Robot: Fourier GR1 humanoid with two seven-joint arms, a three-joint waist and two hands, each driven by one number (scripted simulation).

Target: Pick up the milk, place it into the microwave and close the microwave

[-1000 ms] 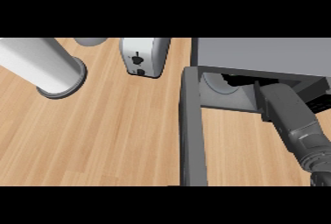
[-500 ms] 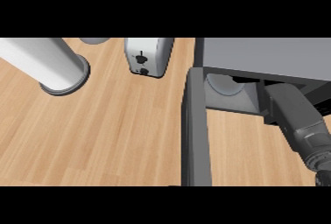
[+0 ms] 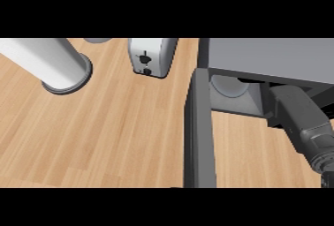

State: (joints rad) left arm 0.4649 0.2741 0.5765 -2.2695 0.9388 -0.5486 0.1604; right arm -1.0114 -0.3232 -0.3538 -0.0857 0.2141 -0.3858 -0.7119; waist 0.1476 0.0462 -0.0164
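The microwave point(image 3: 267, 55) stands at the upper right, seen from above, with its dark grey door point(image 3: 199, 132) swung open toward me and seen edge-on. My right forearm point(image 3: 303, 121) comes up from the lower right and goes into the microwave's opening; the roof hides the hand. Inside, part of a pale round turntable point(image 3: 228, 86) shows. No milk is visible anywhere. My left hand does not show.
A white cylinder on a grey round base point(image 3: 55, 66) stands at the upper left. A silver toaster point(image 3: 151, 57) sits at the top centre, just left of the microwave. Wooden counter point(image 3: 104, 137) spreads left of the door.
My right forearm has shifted a little to the right in the microwave's opening. The door stays open.
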